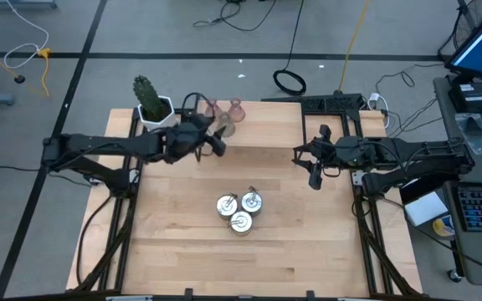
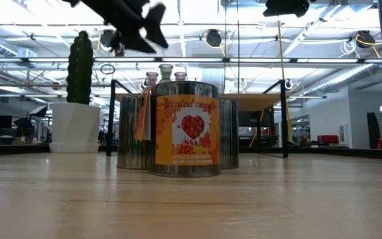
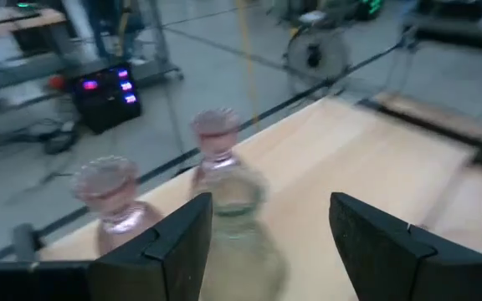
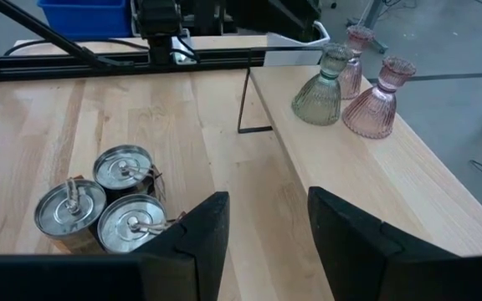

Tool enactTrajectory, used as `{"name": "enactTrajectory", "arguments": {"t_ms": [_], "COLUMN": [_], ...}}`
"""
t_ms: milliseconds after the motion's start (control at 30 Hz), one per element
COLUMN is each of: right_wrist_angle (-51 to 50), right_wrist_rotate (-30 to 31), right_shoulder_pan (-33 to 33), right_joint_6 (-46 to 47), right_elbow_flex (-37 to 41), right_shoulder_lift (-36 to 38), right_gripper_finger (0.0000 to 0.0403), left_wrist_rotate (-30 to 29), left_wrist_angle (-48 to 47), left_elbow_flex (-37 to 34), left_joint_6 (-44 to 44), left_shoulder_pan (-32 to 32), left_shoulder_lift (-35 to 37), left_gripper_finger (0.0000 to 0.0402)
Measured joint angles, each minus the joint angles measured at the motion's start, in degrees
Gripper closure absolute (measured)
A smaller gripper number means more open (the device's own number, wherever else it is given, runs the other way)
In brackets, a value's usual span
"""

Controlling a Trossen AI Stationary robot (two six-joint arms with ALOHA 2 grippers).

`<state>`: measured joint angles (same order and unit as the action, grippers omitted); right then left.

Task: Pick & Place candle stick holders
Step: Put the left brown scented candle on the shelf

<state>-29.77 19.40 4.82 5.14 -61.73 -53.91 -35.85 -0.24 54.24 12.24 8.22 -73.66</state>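
Three glass candle stick holders stand upright on their bases near the table's far edge: two pinkish ones (image 4: 379,100) (image 4: 354,50) and an olive-green one (image 4: 320,88). In the high view the green one (image 1: 224,125) is just beyond my left gripper (image 1: 218,144). That gripper is open and raised above the table. In its wrist view the green holder (image 3: 233,209) shows beyond the gap between its fingers, untouched. Three silvery candle tins (image 1: 239,211) stand clustered at mid-table. My right gripper (image 1: 315,177) hangs open above the right side, nothing between its fingers.
A white pot with a green cactus (image 1: 153,109) stands at the far left corner, close to the left arm. A black frame (image 4: 253,92) rises from the table near the holders. Bare wood lies between the tins and the near edge.
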Motion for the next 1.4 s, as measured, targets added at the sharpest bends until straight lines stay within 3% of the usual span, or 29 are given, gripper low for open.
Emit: {"name": "enactTrajectory", "arguments": {"t_ms": [267,467,600,867,1100,1400], "right_wrist_angle": [-1.9,-2.3,-2.2,-2.2,-1.6,-1.5], "right_wrist_rotate": [0.0,0.0,0.0,-0.2,-0.2,-0.3], "right_shoulder_pan": [0.0,0.0,0.0,0.0,0.0,0.0], "right_joint_6": [-0.3,-0.3,-0.3,-0.3,-0.2,0.2], "right_elbow_flex": [0.0,0.0,0.0,0.0,0.0,0.0], "right_shoulder_lift": [0.0,0.0,0.0,0.0,0.0,0.0], "right_gripper_finger": [0.0248,0.0248,0.0248,0.0248,0.0248,0.0248], "left_wrist_rotate": [10.6,10.0,9.5,12.2,19.2,29.9], "left_wrist_angle": [-1.7,-3.7,-8.9,-19.1,-27.6,-28.4], "left_elbow_flex": [0.0,0.0,0.0,0.0,0.0,0.1], "left_joint_6": [4.7,6.0,12.0,29.0,41.8,45.1], "left_shoulder_pan": [-13.4,-23.0,-25.9,-25.3,-21.4,-17.9], "left_shoulder_lift": [3.1,0.7,-1.0,-2.9,-2.9,-7.5], "left_gripper_finger": [0.016,0.016,0.016,0.016,0.016,0.0161]}}
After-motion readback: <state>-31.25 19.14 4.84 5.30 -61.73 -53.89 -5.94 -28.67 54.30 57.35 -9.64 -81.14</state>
